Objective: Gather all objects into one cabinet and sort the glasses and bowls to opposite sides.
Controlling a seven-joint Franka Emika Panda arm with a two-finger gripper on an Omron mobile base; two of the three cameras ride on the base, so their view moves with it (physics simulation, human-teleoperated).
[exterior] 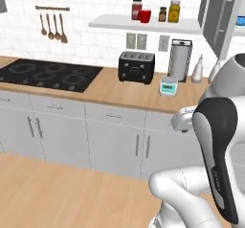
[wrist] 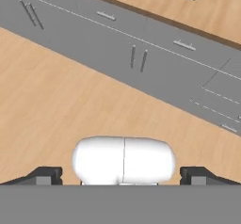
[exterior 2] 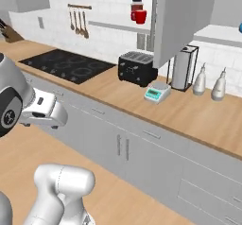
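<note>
Gripper open, jaws spread wide with nothing between them, dark fingertips apart at the bottom corners of the hand view, aimed down at the wooden floor in front of the grey base cabinets. Hand held in front of the cabinet fronts and above the height of the wooden counter. Red cup upright on the white wall shelf, against the tiled wall, just beside a dark-lidded red jar; same cup seen in the right base view, left of the edge of an opened grey cabinet door. Two yellow-brown jars further right on the same shelf. Small blue bowl partly visible at the far right edge, on the white bottom board of the wall cabinet, beyond the door panel. On the counter: black toaster, small kitchen scale with a green display, paper-towel holder, two white bottles with thin spouts. Black cooktop set into the counter at the left, wooden utensils hanging on a rail above it.
</note>
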